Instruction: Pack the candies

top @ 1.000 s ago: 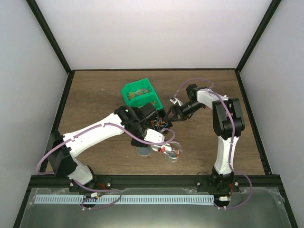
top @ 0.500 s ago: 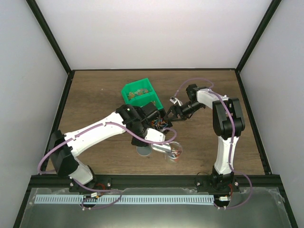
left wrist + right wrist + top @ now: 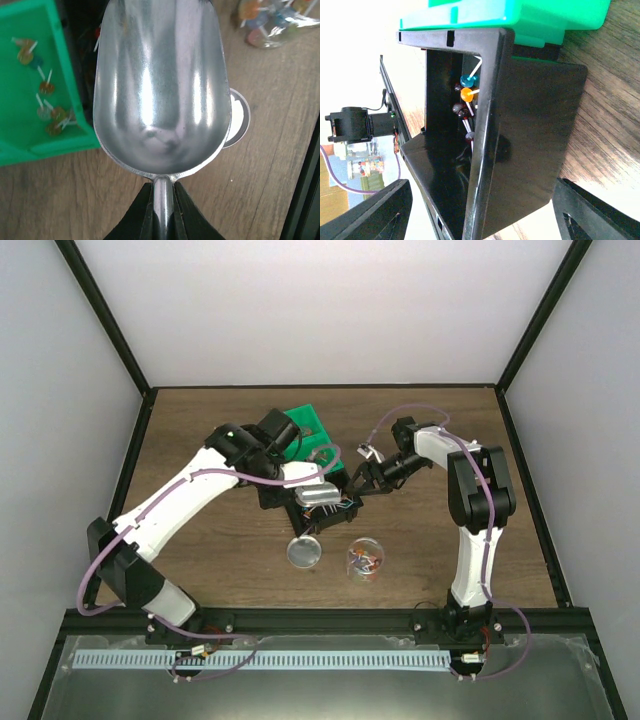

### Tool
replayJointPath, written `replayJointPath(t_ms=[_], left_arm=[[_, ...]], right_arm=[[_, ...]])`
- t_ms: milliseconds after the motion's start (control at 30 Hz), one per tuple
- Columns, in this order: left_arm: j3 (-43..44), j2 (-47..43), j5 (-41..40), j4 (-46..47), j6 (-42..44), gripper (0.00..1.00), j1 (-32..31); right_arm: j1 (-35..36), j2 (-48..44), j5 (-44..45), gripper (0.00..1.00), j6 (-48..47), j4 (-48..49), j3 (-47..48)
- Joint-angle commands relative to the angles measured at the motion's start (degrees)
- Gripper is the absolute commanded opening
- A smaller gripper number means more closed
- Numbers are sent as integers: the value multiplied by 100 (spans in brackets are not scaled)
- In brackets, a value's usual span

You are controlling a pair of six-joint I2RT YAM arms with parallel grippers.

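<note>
The left gripper (image 3: pixel 162 212) has its jaws clamped on the handle of an empty metal scoop (image 3: pixel 162 90) held over the black bin. The right gripper (image 3: pixel 361 479) has its jaws wide apart astride the black bin (image 3: pixel 530 125). The candies (image 3: pixel 47 89) lie in both bins and in the clear cup (image 3: pixel 366 560).

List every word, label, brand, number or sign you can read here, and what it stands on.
None readable in any view. The metal scoop, green bin, black bin, clear cup and round lid bear no print; the candies are too small to tell.
</note>
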Motion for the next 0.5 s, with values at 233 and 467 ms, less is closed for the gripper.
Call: replayJointPath(t_ms=[233, 467], left_arm=[[-145, 500, -726, -620, -1540, 4, 293], [233, 1200, -1257, -808, -2004, 4, 250]], right_arm=[[35, -135, -50, 71, 119, 25, 287], [39, -117, -211, 63, 120, 11, 364]])
